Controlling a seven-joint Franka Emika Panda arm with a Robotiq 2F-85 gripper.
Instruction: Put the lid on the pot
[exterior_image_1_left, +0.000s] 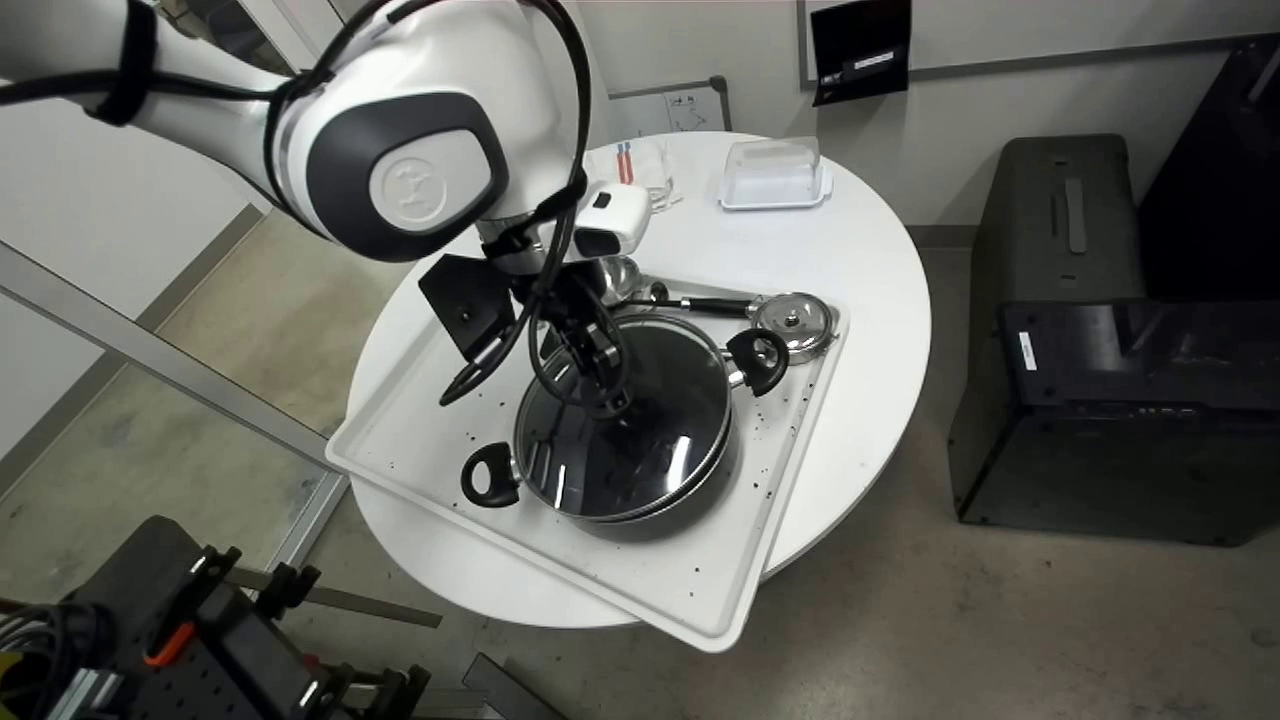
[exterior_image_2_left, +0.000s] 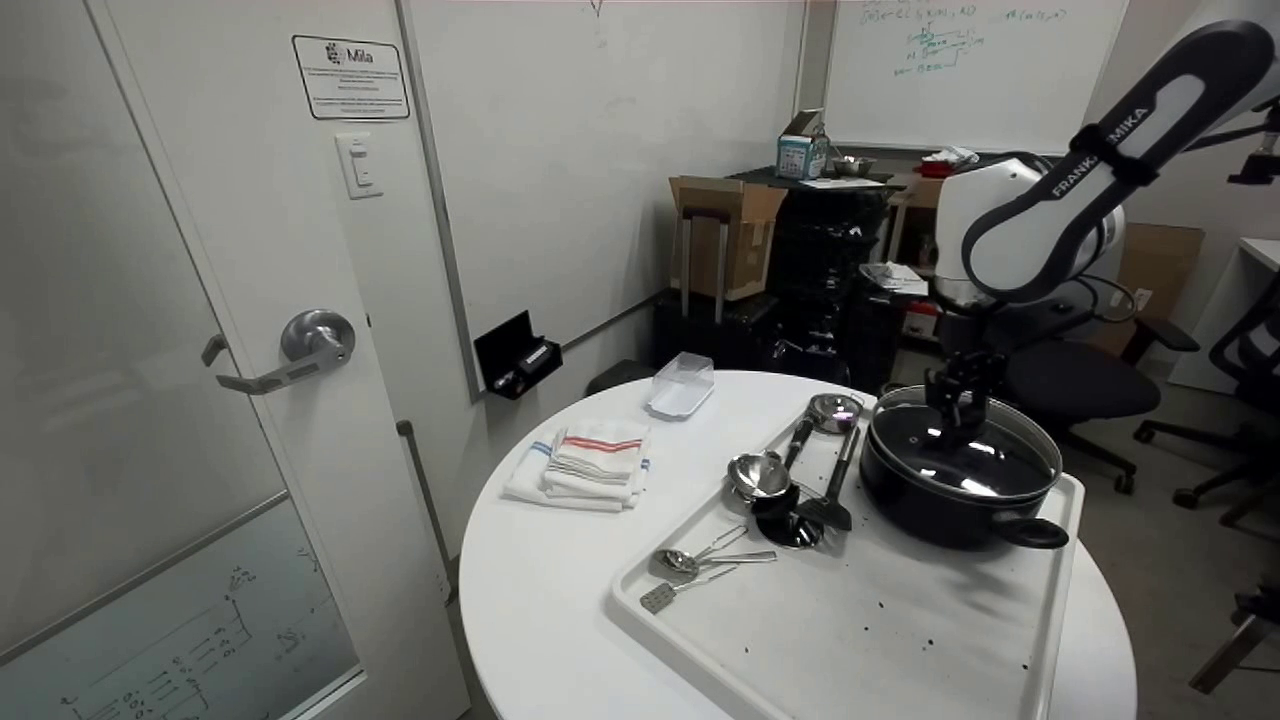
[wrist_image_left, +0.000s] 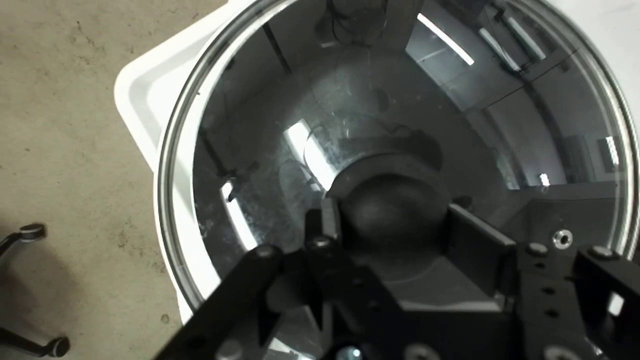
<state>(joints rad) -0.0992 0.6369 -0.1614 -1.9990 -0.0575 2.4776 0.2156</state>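
The lid is clear glass with a metal rim and a dark knob; it shows in both exterior views and fills most of the wrist view. The black pot is directly under the lid, also in an exterior view, with loop handles at its sides. My gripper points down at the lid's centre. In the wrist view its fingers are against both sides of the knob. The lid covers the pot's opening; I cannot tell whether its rim rests fully on the pot.
The pot stands on a white tray on a round white table. Metal and black utensils lie on the tray beside the pot. Folded towels and a clear plastic box are on the table behind the tray.
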